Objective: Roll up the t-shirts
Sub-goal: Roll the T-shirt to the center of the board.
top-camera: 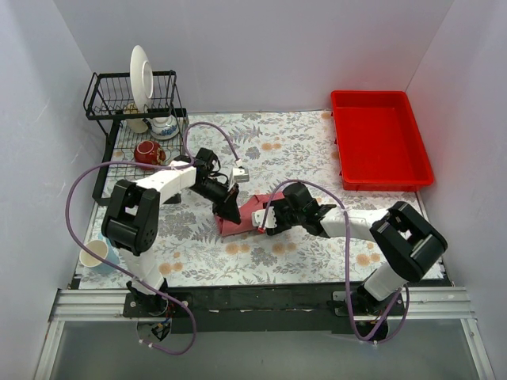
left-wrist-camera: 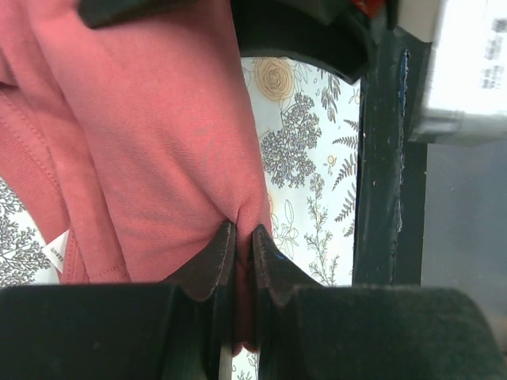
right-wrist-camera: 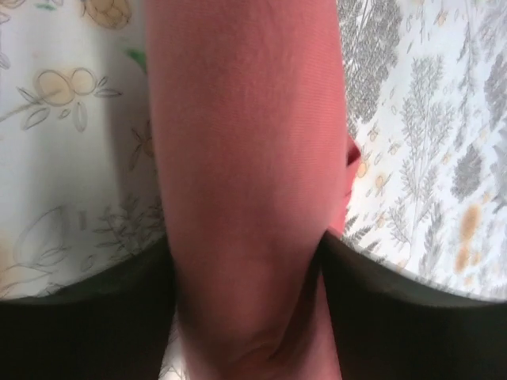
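Left wrist view: left tool [left-wrist-camera: 244, 237] tight on folded t-shirt [left-wrist-camera: 158, 142]; right tool [right-wrist-camera: 242, 269] astride it, grip unclear.

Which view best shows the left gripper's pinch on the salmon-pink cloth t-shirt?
Left wrist: the left gripper is shut on a fold of the salmon-pink cloth t-shirt. Top external shows it small, partly hidden; right wrist shows only rolled cloth.

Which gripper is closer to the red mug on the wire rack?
The left. The left gripper pinches the t-shirt at mid-table, right of the red mug and nearer the arm bases. The right gripper is at the t-shirt's other side, farther from the mug.
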Action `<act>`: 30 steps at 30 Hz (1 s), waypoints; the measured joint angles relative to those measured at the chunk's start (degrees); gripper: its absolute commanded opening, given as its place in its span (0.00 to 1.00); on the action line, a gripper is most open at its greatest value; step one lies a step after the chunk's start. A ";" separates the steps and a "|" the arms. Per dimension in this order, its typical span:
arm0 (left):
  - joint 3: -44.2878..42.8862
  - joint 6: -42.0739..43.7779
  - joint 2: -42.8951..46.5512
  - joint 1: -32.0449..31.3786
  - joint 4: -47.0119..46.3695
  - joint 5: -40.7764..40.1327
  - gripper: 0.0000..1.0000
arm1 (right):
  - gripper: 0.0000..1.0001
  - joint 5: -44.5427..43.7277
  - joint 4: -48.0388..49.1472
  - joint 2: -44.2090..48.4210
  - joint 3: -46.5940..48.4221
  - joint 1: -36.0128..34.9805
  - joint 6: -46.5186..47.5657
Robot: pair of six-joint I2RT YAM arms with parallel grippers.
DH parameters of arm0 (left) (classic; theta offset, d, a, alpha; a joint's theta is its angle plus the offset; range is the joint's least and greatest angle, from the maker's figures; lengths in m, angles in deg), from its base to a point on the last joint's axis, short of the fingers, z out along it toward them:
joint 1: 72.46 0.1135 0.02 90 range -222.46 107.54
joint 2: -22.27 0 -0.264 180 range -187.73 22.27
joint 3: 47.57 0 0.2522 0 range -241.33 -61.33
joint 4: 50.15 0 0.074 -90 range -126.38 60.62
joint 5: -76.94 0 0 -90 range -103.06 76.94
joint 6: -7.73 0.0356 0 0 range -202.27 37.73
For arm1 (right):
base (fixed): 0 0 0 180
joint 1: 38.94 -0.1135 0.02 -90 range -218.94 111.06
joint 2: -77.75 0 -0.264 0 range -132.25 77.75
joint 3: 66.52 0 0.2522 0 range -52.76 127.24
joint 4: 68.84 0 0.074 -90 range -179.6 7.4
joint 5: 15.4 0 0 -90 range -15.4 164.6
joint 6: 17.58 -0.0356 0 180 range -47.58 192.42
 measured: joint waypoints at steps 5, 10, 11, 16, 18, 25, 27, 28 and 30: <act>3.32 2.36 1.53 0.37 -0.87 -2.47 0.49 | 0.23 -0.81 1.31 -2.58 1.27 0.13 0.48; 14.62 1.88 13.99 0.52 -5.42 -7.91 0.64 | 0.12 -0.46 -10.01 -2.54 7.17 0.81 -0.22; 16.65 1.40 17.42 0.52 -6.84 -9.05 0.64 | 0.12 -0.39 -13.29 -2.54 8.72 0.96 -0.90; 22.49 -2.45 26.93 0.15 -16.04 -13.00 0.78 | 0.11 -0.20 -21.44 -2.23 11.15 1.36 -4.76; 23.23 -4.70 26.56 -0.48 -19.71 -14.10 0.78 | 0.11 -0.22 -22.88 -1.92 11.15 1.36 -6.03; 28.55 -9.79 25.38 -5.07 -31.15 -17.75 0.79 | 0.11 -0.31 -25.70 -0.61 10.99 1.33 -8.17; 28.89 -11.10 23.85 -6.25 -32.89 -17.81 0.79 | 0.09 -0.37 -25.62 -0.61 10.84 1.33 -8.59; 28.89 -11.74 22.95 -6.67 -33.90 -17.62 0.79 | 0.09 -0.39 -25.46 -0.61 10.71 1.33 -8.94; 28.87 -12.85 21.31 -7.41 -35.15 -17.35 0.75 | 0.08 -0.50 -25.38 -0.61 10.60 1.33 -9.60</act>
